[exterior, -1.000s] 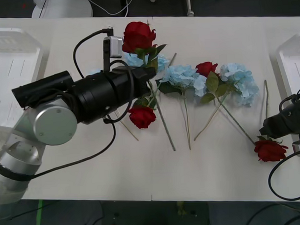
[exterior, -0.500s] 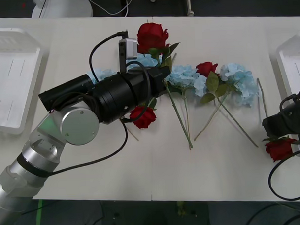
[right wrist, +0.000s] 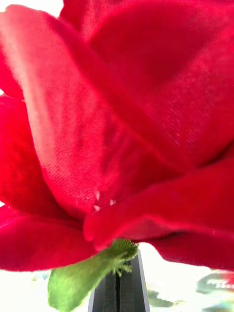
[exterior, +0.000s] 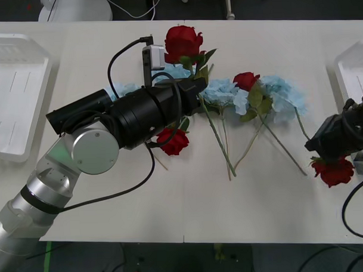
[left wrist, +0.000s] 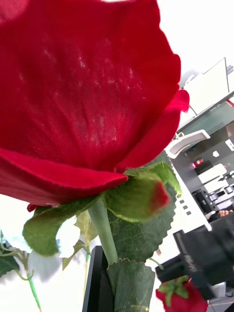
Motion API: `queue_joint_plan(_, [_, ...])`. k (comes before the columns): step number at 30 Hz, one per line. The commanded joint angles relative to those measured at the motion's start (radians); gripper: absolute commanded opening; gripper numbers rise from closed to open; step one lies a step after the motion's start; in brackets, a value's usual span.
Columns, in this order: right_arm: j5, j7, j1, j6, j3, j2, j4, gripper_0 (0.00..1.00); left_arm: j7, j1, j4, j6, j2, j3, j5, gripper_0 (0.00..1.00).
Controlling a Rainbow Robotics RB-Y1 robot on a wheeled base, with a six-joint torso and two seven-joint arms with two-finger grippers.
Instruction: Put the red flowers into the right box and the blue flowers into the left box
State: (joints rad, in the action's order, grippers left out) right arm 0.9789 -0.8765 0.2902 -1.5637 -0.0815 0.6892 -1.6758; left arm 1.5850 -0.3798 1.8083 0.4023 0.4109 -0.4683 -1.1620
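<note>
Compared with half a second back, the right gripper (exterior: 326,156) has lifted its deep-red fabric rose (exterior: 333,170) a bit and pulled it toward the flower pile, dragging that thin green stem so the pale blue fluffy hydrangea heads (exterior: 282,95) got nudged. The left gripper (exterior: 194,86) has barely moved. It stays pinched shut on the stem of another deep-red rose (exterior: 184,41), held upright over the flower pile. In the left wrist view the velvety petals (left wrist: 87,87) and a serrated plastic leaf (left wrist: 139,229) sit right above the black fingers (left wrist: 95,282). A third red rose (exterior: 173,140) lies on the white table (exterior: 112,204). The shallow white plastic tray with rounded corners (exterior: 16,100) sits far left, and the other white tray (exterior: 352,76) far right.
</note>
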Motion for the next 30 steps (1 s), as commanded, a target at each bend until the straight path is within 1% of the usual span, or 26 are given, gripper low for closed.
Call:
queue_joint_plan(1, [0.090, 0.337, -0.002, -0.105, -0.141, 0.086, -0.107, 0.00, 0.027, -0.044, 0.013, -0.023, -0.006, -0.007, -0.012, 0.00])
queue_joint_plan(2, [0.093, 0.398, -0.002, -0.121, -0.155, 0.089, -0.111, 0.00, 0.026, -0.044, 0.013, -0.023, -0.006, -0.007, -0.012, 0.00])
queue_joint_plan(4, [0.089, 0.642, 0.000, -0.148, -0.187, 0.105, -0.111, 0.00, 0.026, -0.044, 0.013, -0.023, -0.006, -0.006, -0.012, 0.00])
queue_joint_plan(6, [0.076, 0.814, 0.001, -0.141, -0.192, 0.124, -0.104, 0.00, 0.026, -0.044, 0.013, -0.023, -0.006, -0.007, -0.012, 0.00])
queue_joint_plan(8, [0.069, 0.987, 0.006, -0.114, -0.198, 0.147, -0.088, 0.00, 0.024, -0.044, 0.013, -0.023, -0.006, -0.007, -0.013, 0.00])
queue_joint_plan(9, [0.067, 1.039, 0.009, -0.105, -0.199, 0.155, -0.084, 0.00, 0.026, -0.044, 0.013, -0.023, -0.006, -0.007, -0.015, 0.00])
queue_joint_plan(10, [0.064, 1.148, 0.017, -0.085, -0.201, 0.167, -0.067, 0.00, 0.026, -0.044, 0.013, -0.023, -0.006, -0.007, -0.015, 0.00])
queue_joint_plan(14, [0.064, 1.527, 0.076, -0.029, -0.196, 0.233, 0.033, 0.00, 0.024, -0.044, 0.013, -0.023, -0.006, -0.007, -0.015, 0.00])
queue_joint_plan(16, [0.095, 1.740, 0.138, 0.028, -0.170, 0.273, 0.145, 0.00, 0.024, -0.042, 0.013, -0.023, -0.004, -0.007, -0.015, 0.00])
queue_joint_plan(19, [0.113, 1.978, 0.248, 0.093, -0.104, 0.314, 0.303, 0.00, 0.024, -0.042, 0.013, -0.023, -0.004, -0.006, -0.015, 0.00])
queue_joint_plan(20, [0.113, 2.022, 0.271, 0.106, -0.090, 0.317, 0.335, 0.00, 0.024, -0.042, 0.011, -0.023, -0.004, -0.007, -0.015, 0.00])
queue_joint_plan(21, [0.104, 2.124, 0.342, 0.148, -0.050, 0.319, 0.422, 0.00, 0.024, -0.044, 0.013, -0.023, -0.004, -0.007, -0.015, 0.00])
queue_joint_plan(22, [0.098, 2.159, 0.368, 0.166, -0.034, 0.320, 0.459, 0.00, 0.024, -0.042, 0.013, -0.023, -0.004, -0.007, -0.015, 0.00])
queue_joint_plan(23, [0.080, 2.226, 0.419, 0.206, 0.000, 0.322, 0.522, 0.00, 0.024, -0.042, 0.011, -0.023, -0.004, -0.007, -0.015, 0.00])
queue_joint_plan(25, [0.026, 2.329, 0.489, 0.261, 0.066, 0.322, 0.610, 0.00, 0.024, -0.042, 0.013, -0.023, -0.003, -0.007, -0.015, 0.00])
queue_joint_plan(27, [-0.036, 2.450, 0.537, 0.326, 0.129, 0.322, 0.677, 0.00, 0.024, -0.042, 0.013, -0.023, -0.004, -0.007, -0.015, 0.00])
queue_joint_plan(29, [-0.083, 2.526, 0.555, 0.370, 0.169, 0.322, 0.708, 0.00, 0.024, -0.042, 0.013, -0.023, -0.004, -0.006, -0.015, 0.00])
queue_joint_plan(30, [-0.129, 2.595, 0.555, 0.424, 0.204, 0.322, 0.725, 0.00, 0.024, -0.044, 0.013, -0.023, -0.004, -0.007, -0.015, 0.00])
